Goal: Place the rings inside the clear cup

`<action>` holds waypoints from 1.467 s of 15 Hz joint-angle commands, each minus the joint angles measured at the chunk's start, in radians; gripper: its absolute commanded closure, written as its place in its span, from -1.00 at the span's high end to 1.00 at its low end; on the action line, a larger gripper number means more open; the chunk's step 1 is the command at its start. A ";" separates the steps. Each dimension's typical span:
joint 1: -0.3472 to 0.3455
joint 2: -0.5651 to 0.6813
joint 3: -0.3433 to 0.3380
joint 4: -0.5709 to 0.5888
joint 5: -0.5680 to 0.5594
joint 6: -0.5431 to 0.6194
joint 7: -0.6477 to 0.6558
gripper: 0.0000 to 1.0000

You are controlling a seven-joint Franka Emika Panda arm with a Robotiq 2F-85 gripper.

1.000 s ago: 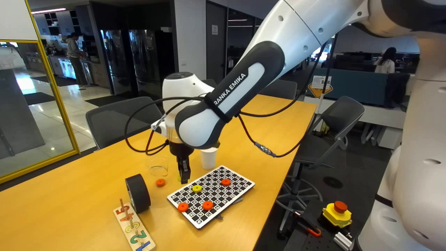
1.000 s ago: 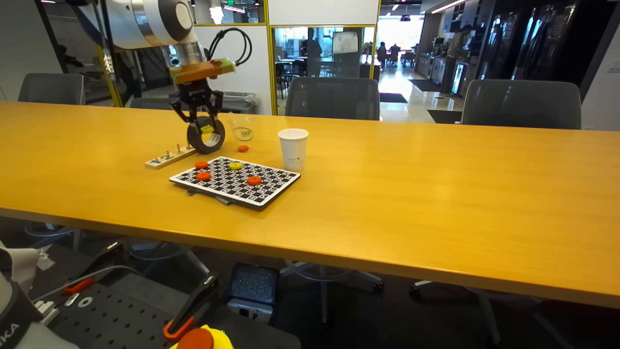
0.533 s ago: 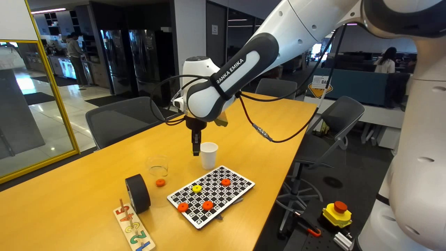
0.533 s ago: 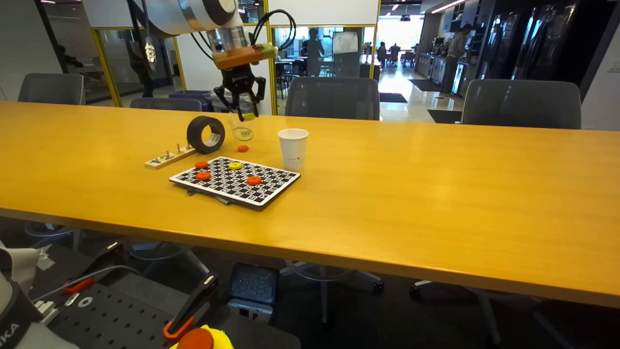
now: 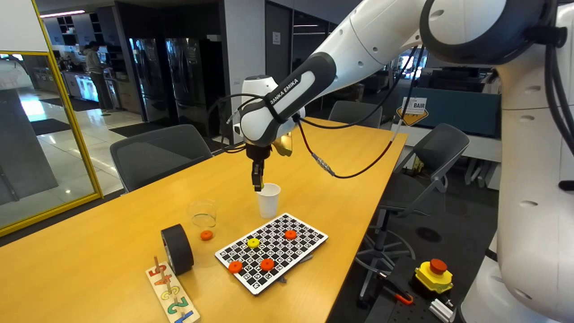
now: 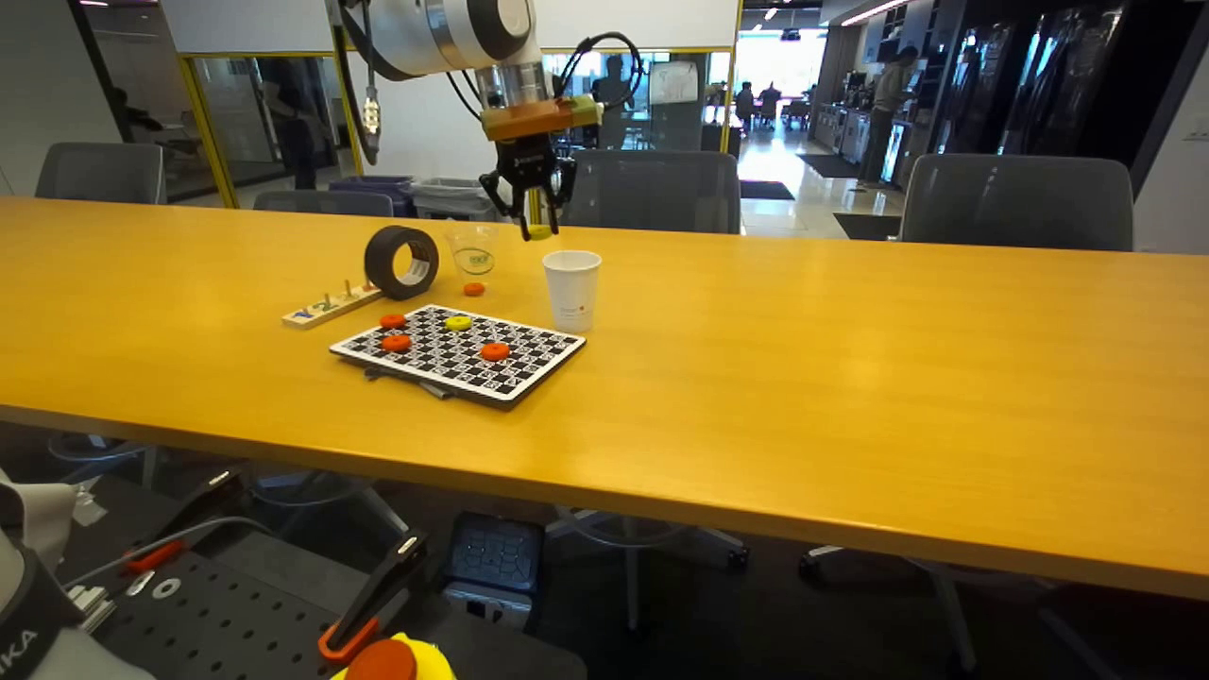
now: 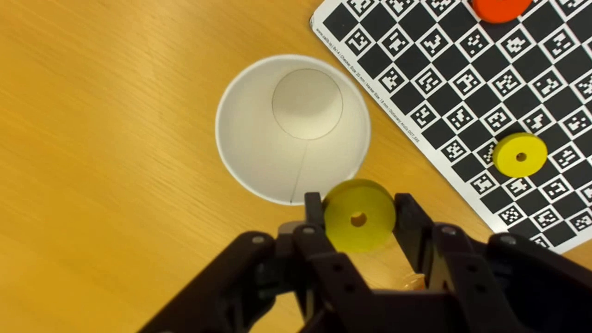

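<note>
My gripper (image 7: 358,201) is shut on a yellow ring (image 7: 340,231), its tips on opposite sides. It hangs a little above the near rim of the opaque white cup (image 7: 256,129); the gripper (image 6: 540,229) also shows in an exterior view. The clear cup (image 5: 202,214) stands upright near the black tape roll, also visible in an exterior view (image 6: 465,247). An orange-red ring (image 5: 206,235) shows at its base and looks to be inside. Orange-red rings (image 5: 290,234), (image 5: 267,264), (image 5: 235,267) and a yellow ring (image 5: 253,242) lie on the checkered board (image 7: 444,101).
The black tape roll (image 5: 181,251) stands on edge beside the clear cup. A wooden numbered peg board (image 5: 172,296) lies in front of it. The white cup (image 5: 269,205) stands close to the board's far corner. Chairs line the table's far side.
My gripper has risen and moved from near the tape roll past the clear cup to the white cup, carrying the yellow ring. The things on the table have not moved.
</note>
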 commanded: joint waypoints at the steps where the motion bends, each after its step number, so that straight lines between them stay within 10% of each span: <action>1: -0.015 0.068 -0.006 0.098 0.026 -0.058 -0.001 -0.57; 10: -0.048 0.093 -0.014 0.132 0.024 -0.078 0.009 -0.57; 12: -0.050 0.095 -0.017 0.138 0.025 -0.094 0.018 0.36; 18: -0.041 0.048 -0.022 0.081 0.021 -0.103 0.092 0.99; 22: -0.021 -0.037 -0.015 -0.030 0.040 -0.100 0.209 1.00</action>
